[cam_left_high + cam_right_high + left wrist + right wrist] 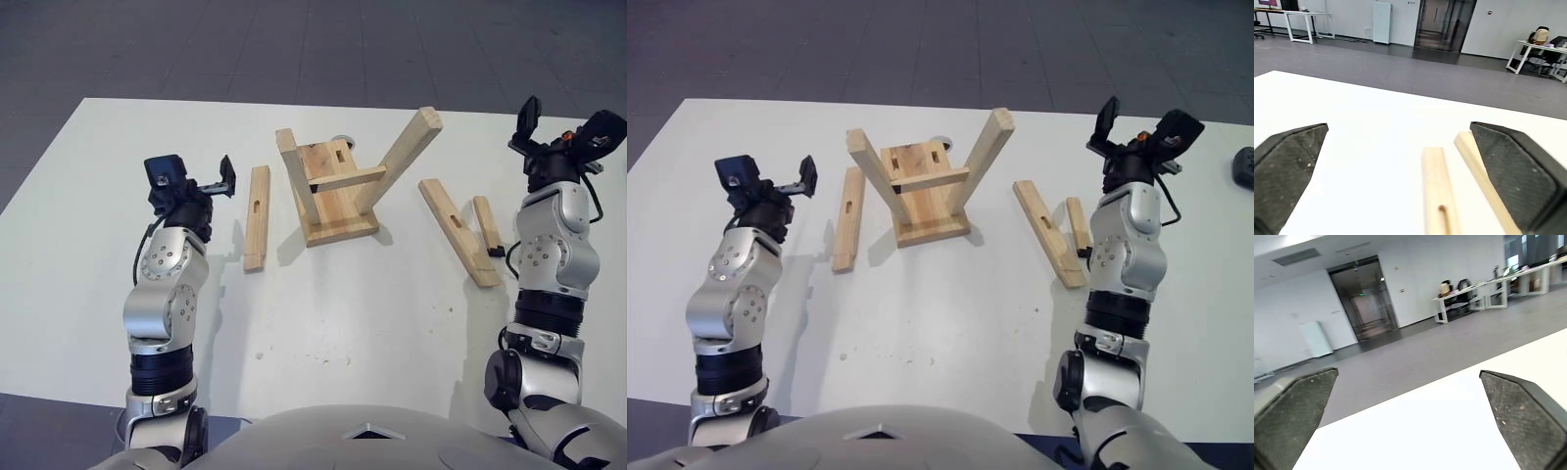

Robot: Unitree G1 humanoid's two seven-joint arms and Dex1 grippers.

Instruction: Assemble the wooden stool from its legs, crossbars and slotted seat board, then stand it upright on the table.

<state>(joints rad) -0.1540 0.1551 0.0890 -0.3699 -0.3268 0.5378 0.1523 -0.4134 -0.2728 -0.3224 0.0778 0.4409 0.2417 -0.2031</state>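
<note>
the left gripper (196, 177), fingers spread and empty, hangs just left of a loose leg (257, 216) whose long axis runs away from the robot. the half-built stool (338, 191) lies upturned mid-table (98, 255); this arm seems nearer.

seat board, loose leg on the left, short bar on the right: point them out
seat board (338, 217): left eye view, bare near edge
left leg (257, 219): left eye view, middle, by slot
short bar (486, 221): left eye view, its middle
</note>
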